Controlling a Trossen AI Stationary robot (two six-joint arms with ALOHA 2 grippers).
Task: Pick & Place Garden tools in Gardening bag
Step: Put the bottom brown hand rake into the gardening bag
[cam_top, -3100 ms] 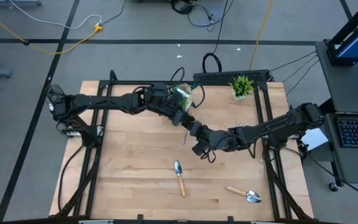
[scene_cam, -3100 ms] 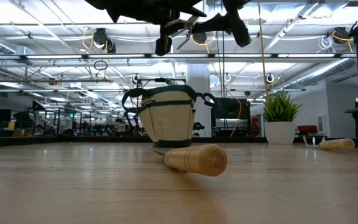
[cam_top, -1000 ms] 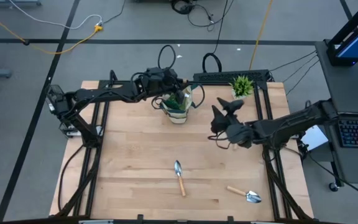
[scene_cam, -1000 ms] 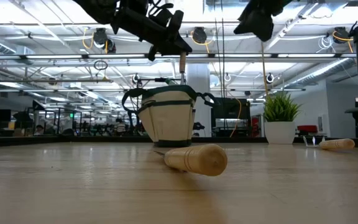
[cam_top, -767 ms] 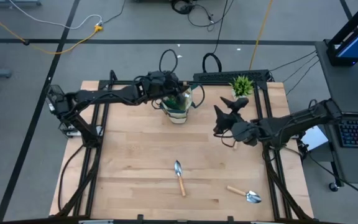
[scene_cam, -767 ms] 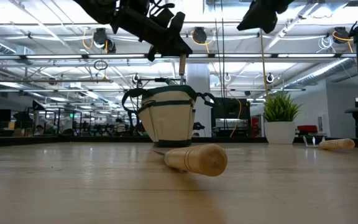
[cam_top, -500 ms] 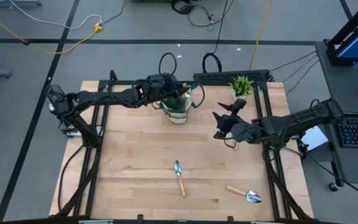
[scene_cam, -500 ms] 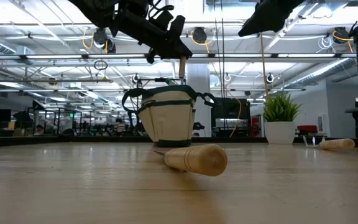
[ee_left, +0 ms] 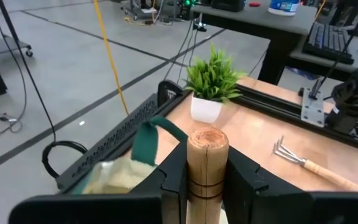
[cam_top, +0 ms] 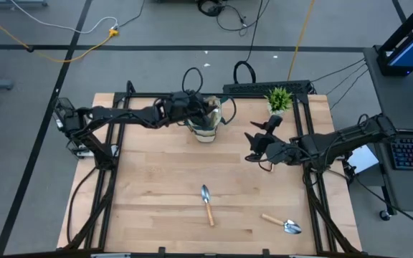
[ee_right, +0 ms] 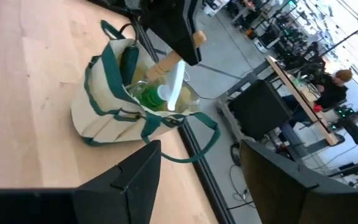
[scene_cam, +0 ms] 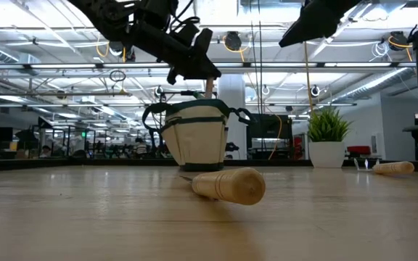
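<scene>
A wooden-handled tool (ee_left: 207, 163) is clamped between the fingers of the left gripper (cam_top: 205, 110), directly above the open mouth of the bag (cam_top: 205, 131) at the far middle of the table (cam_top: 156, 186); its metal end is already lowered among the bag's contents, beside a green spray bottle (ee_right: 150, 98). Compared with half a second ago, the left gripper is seen a little lower over the bag, and the right arm has shifted only slightly. The left arm is stretched from the table's left edge toward the bag, wrist angled down. The right gripper (cam_top: 253, 143) is held with fingers apart and empty, right of the bag, near the potted plant (cam_top: 279, 99). A trowel (cam_top: 207, 203) lies near the middle front, another trowel (cam_top: 283, 224) toward the near right, and a small rake (ee_left: 308, 163) lies by the frame at the right.
</scene>
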